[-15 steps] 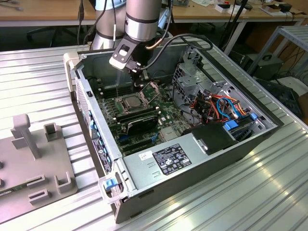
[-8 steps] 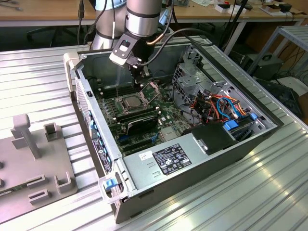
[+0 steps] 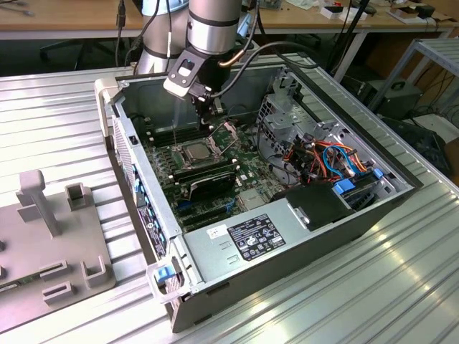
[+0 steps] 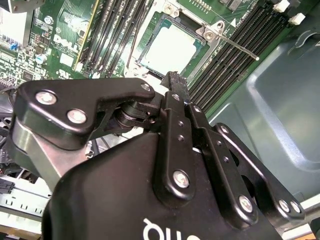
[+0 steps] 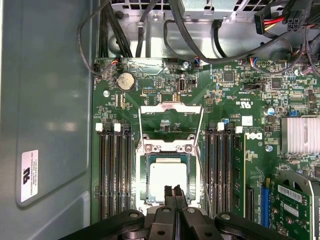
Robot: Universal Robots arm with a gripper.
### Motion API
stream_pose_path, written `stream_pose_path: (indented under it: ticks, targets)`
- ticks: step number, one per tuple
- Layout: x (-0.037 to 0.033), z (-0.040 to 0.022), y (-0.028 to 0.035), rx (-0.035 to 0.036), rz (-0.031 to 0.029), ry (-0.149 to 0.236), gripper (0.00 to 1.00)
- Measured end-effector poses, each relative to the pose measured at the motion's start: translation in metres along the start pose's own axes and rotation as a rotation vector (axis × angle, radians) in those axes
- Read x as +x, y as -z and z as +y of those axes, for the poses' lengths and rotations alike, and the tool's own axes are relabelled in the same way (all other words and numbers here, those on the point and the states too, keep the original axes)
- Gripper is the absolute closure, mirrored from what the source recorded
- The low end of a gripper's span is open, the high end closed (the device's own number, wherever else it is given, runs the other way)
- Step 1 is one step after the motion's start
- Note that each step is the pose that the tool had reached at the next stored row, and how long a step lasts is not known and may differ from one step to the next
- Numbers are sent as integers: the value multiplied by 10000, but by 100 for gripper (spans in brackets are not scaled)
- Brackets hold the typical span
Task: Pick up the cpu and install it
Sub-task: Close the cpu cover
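Note:
The cpu (image 5: pixel 166 176), a small square chip with a dull silver top, lies flat in the dark socket on the green motherboard (image 5: pixel 235 105); it also shows in the exterior view as the cpu (image 3: pixel 195 152) and in the second wrist view as the cpu (image 4: pixel 170 47). The socket's hinged metal frame (image 5: pixel 170 125) stands swung open beyond it. My gripper (image 5: pixel 173 190) hovers just above the chip's near edge. Its two black fingers are pressed together with nothing between them. In the exterior view the gripper (image 3: pixel 213 115) hangs inside the case, slightly behind the socket.
Long black memory slots (image 5: pixel 115 175) flank the socket on both sides. The thin socket lever (image 4: pixel 235 47) sticks out sideways. Cables and a drive cage (image 3: pixel 323 154) crowd the case's right, a power supply (image 3: pixel 251 236) the front. A grey fixture (image 3: pixel 50 236) sits outside on the left.

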State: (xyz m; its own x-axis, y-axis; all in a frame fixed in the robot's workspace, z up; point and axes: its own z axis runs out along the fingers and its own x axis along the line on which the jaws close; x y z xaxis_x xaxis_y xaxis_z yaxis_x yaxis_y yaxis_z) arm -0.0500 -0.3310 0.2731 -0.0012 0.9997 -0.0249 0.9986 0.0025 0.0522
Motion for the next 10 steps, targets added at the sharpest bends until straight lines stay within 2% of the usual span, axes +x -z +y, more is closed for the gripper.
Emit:
stream_pose_path:
  ticks: [6,10]
  targets:
    - [0,17,-1,0,0,0,89]
    - [0,77,-4,0,0,0,89]
